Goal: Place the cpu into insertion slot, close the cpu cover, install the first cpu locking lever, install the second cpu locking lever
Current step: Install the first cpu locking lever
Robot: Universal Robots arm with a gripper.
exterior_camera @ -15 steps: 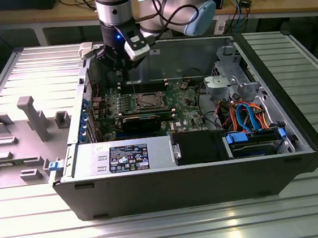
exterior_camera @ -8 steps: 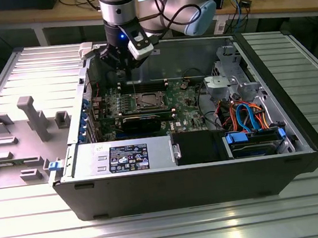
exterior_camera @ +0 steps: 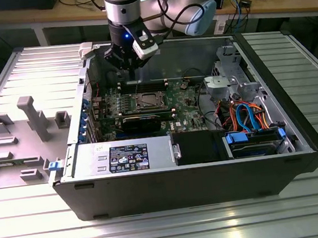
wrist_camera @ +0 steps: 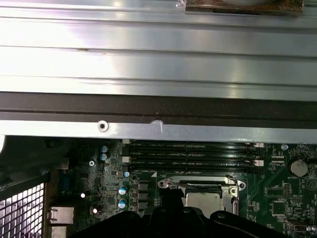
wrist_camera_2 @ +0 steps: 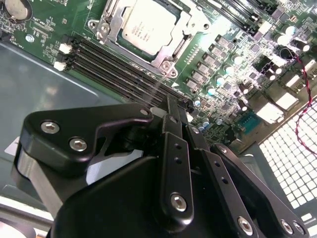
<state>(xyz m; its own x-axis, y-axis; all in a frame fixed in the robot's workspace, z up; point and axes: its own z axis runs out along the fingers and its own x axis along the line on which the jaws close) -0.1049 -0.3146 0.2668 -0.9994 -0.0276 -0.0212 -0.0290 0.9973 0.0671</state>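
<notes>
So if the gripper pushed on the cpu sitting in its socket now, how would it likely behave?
The cpu looks like a flat, rigid metal-topped square, so probably stiff. It lies level within the cpu cover, so it likely wouldn't slide or tip. Its smooth top may be slippery.

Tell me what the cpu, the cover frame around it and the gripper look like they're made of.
The cpu has a dull, pale metal top, brushed rather than mirror-like. The cpu cover looks like thin, bright stamped steel, since it catches sharp glints at its screws. The gripper looks matte black, probably anodised or painted metal, with shiny bolt heads; plastic cannot be ruled out.
</notes>
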